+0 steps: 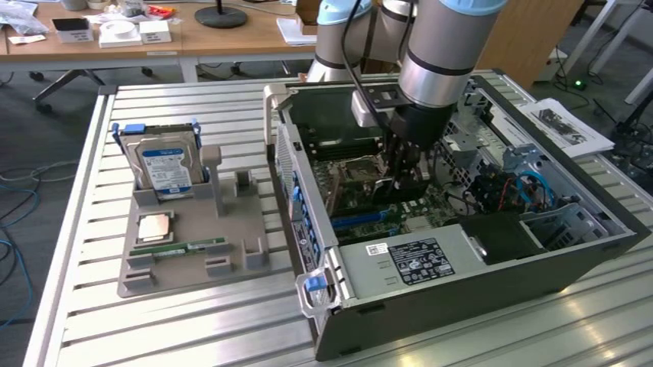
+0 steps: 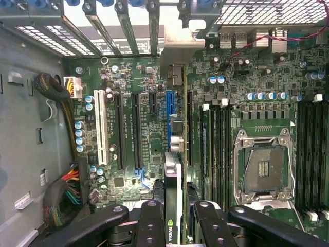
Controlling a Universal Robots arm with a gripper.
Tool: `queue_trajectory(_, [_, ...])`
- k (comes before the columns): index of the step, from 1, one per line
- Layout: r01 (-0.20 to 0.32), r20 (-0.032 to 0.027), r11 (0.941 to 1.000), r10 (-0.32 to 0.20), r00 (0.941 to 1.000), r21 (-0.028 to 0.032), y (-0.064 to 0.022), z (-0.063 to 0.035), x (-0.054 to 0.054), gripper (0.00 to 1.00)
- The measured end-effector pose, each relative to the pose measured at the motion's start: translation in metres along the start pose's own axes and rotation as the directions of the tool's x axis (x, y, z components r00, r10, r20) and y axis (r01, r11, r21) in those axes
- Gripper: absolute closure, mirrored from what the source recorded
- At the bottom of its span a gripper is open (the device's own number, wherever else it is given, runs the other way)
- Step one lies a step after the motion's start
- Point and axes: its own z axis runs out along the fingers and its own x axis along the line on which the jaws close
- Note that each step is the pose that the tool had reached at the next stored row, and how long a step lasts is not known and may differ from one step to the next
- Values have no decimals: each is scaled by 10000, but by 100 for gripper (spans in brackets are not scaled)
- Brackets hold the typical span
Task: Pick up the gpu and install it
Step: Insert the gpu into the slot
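The slatted table [image 1: 204, 336] carried two holders. The larger, an open computer case [image 1: 571, 252] [image 2: 25, 128], contained the motherboard [image 1: 357, 210] [image 2: 128, 77], its empty processor socket [image 2: 262, 170] and bundled cables [image 2: 61, 103]. On the exterior view's left, close beside the case, a grey tray [image 1: 173, 281] held a hard drive [image 1: 167, 168] standing upright, a small square chip [image 1: 153, 227] and a green memory stick [image 1: 179, 250] lying flat. The gripper [image 1: 408, 164] [image 2: 177, 218] reached down inside the case. Its black fingers [image 2: 150, 224] pinched the gpu [image 2: 173, 195] from both sides; the card stood edge-on between them, over the motherboard, roughly in line with the blue slot [image 2: 169, 113].
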Motion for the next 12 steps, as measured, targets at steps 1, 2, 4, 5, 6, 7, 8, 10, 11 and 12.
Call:
queue_trajectory(1, [0,0,10000,0,10000,0,0,5,0,73])
queue_trajectory(2, [0,0,10000,0,10000,0,0,9,0,73])
queue_trajectory(4, [0,-4,10000,0,10000,-1,1,13,1,73])
queue_trajectory(5, [1,-4,10000,-1,10000,-1,1,14,2,73])
queue_trajectory(6, [2,-1,10000,-2,10000,-1,3,16,2,73])
queue_trajectory(7, [1,0,10000,-1,10000,1,6,17,3,73])
queue_trajectory(8, [0,2,10000,0,10000,1,9,17,5,73])
queue_trajectory(10, [0,1,10000,0,10000,0,17,17,8,73])
queue_trajectory(11, [0,0,10000,0,10000,0,22,17,9,73])
queue_trajectory(12, [0,-1,10000,0,10000,0,28,16,10,73])
